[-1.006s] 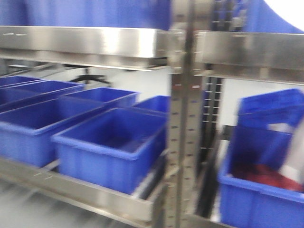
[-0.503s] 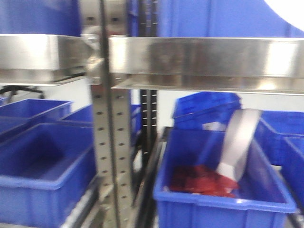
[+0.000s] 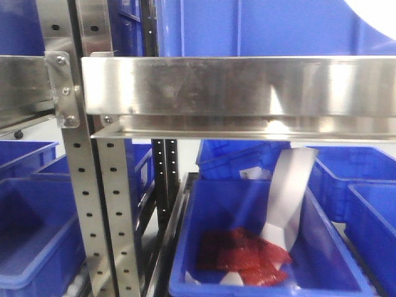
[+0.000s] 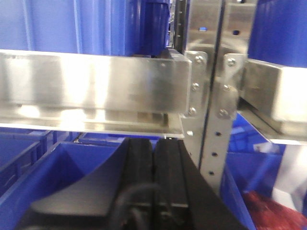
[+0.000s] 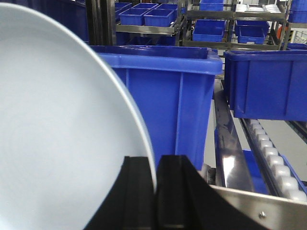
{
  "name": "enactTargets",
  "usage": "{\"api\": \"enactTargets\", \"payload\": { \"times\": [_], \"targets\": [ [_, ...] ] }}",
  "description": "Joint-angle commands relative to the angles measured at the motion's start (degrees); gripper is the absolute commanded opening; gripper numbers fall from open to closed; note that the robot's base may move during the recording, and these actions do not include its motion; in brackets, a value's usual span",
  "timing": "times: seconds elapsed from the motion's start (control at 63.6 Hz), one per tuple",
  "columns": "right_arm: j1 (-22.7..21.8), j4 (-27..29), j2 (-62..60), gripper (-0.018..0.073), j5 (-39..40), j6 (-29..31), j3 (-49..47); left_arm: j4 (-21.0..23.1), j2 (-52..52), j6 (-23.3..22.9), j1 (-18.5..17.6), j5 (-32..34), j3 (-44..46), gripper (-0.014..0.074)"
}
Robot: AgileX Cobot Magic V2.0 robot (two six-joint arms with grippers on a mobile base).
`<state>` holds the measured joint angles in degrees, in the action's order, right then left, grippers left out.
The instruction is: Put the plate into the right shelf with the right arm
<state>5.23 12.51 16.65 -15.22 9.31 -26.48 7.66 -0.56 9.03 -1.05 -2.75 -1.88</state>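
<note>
White plate (image 5: 57,124) clamped in right pincer (image 5: 156,166), seen wrist-side, left pincer (image 4: 153,148) seemingly closed, empty

Front view, five o'clock: red crumpled material (image 3: 238,255) lies on the bottom of a blue bin (image 3: 193,235). A pale grey strip (image 3: 289,185) leans tilted above it, foot touching the red heap. Right wrist view, four o'clock: white rollers (image 5: 280,175) in line.

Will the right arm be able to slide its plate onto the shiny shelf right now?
Probably not straight ahead: the right claw holds the plate, but a tall blue bin stands on the right shelf facing it.
</note>
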Motion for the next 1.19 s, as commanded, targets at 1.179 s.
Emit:
{"api": "enactTargets", "payload": {
  "times": [1.179],
  "targets": [
    [-0.46, 0.11, 0.41, 0.0062, 5.72, 0.19, -1.74, 0.47, -0.59, -0.40, -0.11, 5.16, -0.59, -0.0128]
  ]
}}
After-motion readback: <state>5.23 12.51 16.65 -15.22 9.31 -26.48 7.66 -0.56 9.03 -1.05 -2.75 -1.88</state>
